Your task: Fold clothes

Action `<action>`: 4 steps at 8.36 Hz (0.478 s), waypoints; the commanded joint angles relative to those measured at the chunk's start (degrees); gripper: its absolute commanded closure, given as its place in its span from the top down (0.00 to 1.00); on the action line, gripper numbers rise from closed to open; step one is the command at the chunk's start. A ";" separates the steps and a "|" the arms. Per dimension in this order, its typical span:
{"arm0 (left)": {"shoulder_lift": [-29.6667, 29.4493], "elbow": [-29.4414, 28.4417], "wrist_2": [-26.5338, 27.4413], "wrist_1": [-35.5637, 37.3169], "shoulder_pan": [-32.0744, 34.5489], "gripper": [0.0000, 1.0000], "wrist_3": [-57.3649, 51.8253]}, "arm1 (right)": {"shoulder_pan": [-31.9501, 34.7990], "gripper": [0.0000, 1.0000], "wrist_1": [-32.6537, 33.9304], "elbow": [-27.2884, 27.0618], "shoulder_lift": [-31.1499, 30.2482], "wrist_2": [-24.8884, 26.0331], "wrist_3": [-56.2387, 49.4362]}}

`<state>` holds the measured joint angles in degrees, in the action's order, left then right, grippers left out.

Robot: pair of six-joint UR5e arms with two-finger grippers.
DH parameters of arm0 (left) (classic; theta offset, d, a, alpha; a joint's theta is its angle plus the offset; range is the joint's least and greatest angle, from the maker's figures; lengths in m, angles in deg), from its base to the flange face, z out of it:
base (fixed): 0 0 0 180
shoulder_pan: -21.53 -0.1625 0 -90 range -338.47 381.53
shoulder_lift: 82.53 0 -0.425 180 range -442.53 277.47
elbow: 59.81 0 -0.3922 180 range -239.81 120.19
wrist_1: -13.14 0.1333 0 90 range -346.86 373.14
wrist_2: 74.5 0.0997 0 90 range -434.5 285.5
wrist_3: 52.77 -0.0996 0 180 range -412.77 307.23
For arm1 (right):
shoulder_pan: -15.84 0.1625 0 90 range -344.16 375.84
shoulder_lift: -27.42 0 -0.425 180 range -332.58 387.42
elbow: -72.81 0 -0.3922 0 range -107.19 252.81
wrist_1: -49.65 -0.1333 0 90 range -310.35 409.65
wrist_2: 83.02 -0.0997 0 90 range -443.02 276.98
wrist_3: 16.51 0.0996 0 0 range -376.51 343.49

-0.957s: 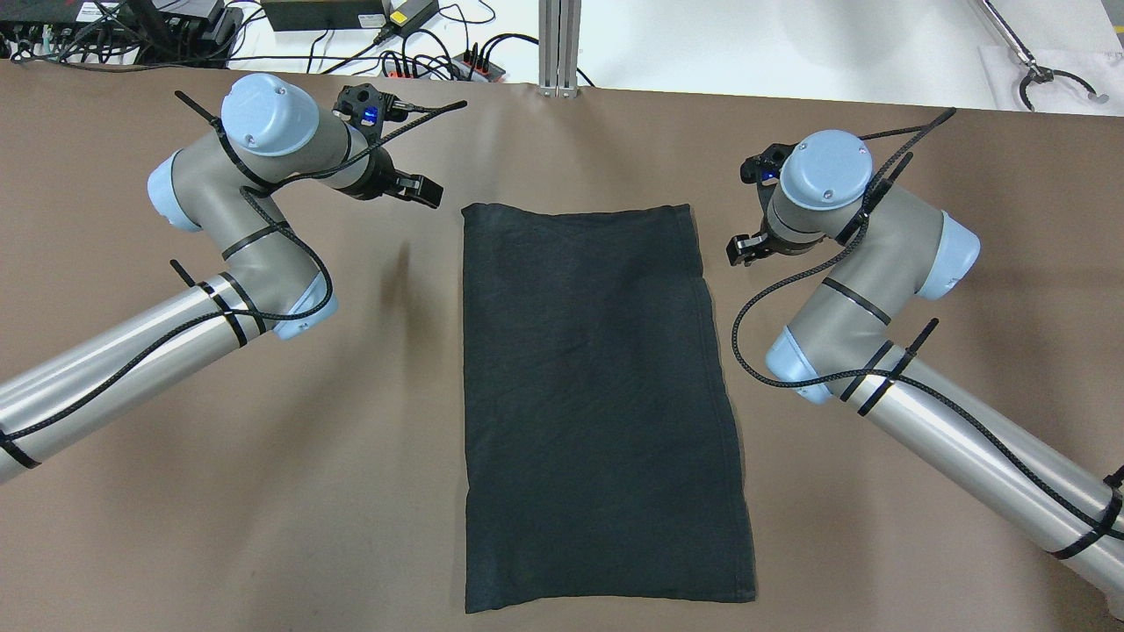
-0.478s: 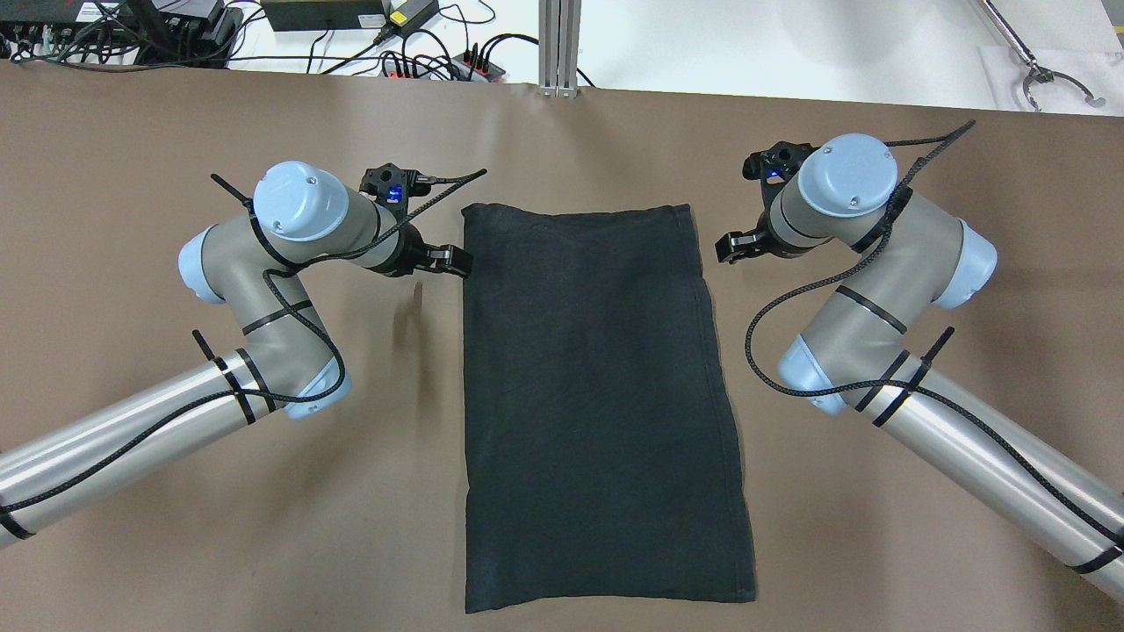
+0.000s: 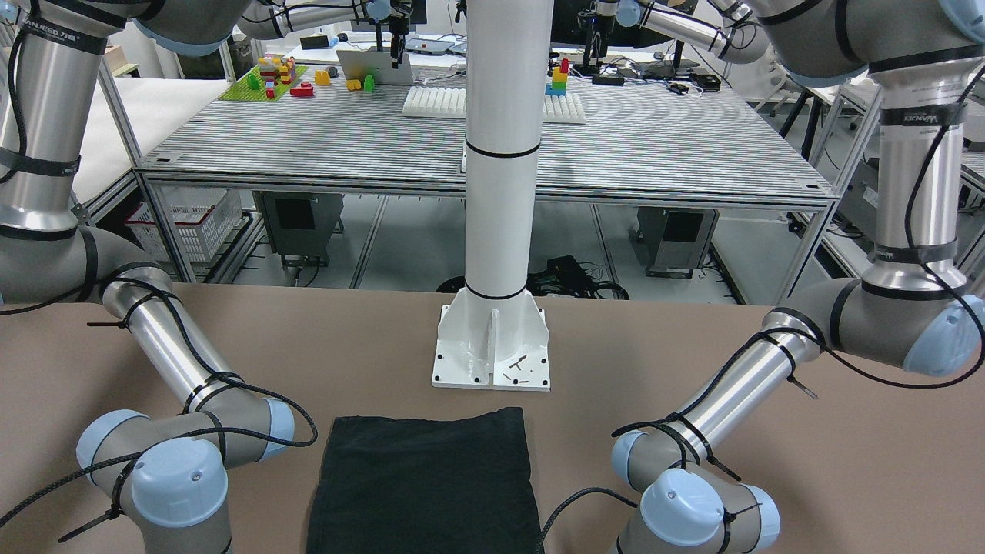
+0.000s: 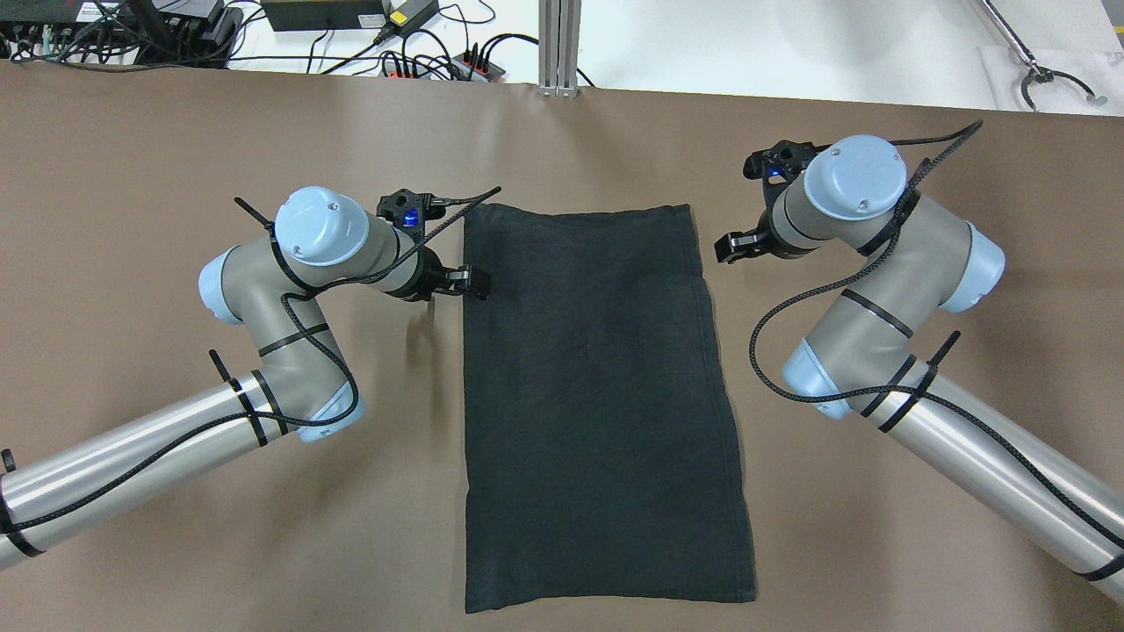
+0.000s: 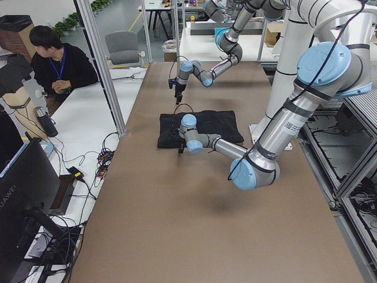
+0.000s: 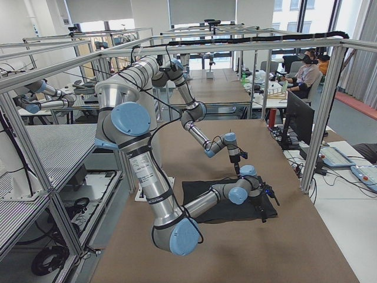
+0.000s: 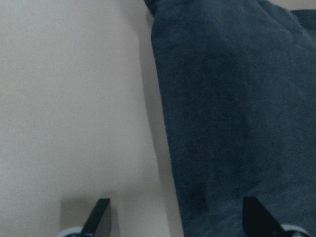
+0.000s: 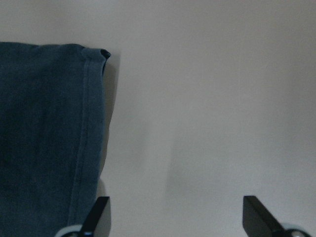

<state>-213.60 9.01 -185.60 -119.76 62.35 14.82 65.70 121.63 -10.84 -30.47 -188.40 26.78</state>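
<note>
1. A brown matte desk (image 4: 176, 527) is spanning the work area.
2. A white post (image 3: 500, 192) is standing upright on a bolted base plate (image 3: 462, 354) near one long edge of the desk; dark screws (image 3: 517, 371) are lying on the plate.
3. Black cables and a power strip (image 4: 474, 66) are lying beyond the desk's far edge, beside an aluminium profile (image 4: 559, 48).
4. Coloured bricks (image 3: 277, 73) are sitting on a grey ribbed table (image 3: 654, 146) behind the post; a white basket (image 3: 188, 223) is sitting beneath it.
5. An operator in black (image 5: 59, 68) is sitting at a white side table (image 5: 88, 124).
</note>
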 commanded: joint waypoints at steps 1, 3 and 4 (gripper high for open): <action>-0.33 0.17 -0.08 0.00 -0.22 0.56 1.48 | -0.03 0.94 0.00 -0.11 -0.03 0.00 -0.49; -0.42 0.35 -0.08 -0.26 -1.62 0.11 1.66 | 0.06 0.94 0.09 -0.03 0.15 0.00 -0.58; -0.42 0.27 0.09 -0.26 -2.41 0.07 1.58 | 0.15 0.94 0.09 -0.02 0.15 0.00 -0.66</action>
<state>-213.97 9.24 -185.67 -119.93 61.08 16.36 65.74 121.67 -10.92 -30.40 -188.40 26.24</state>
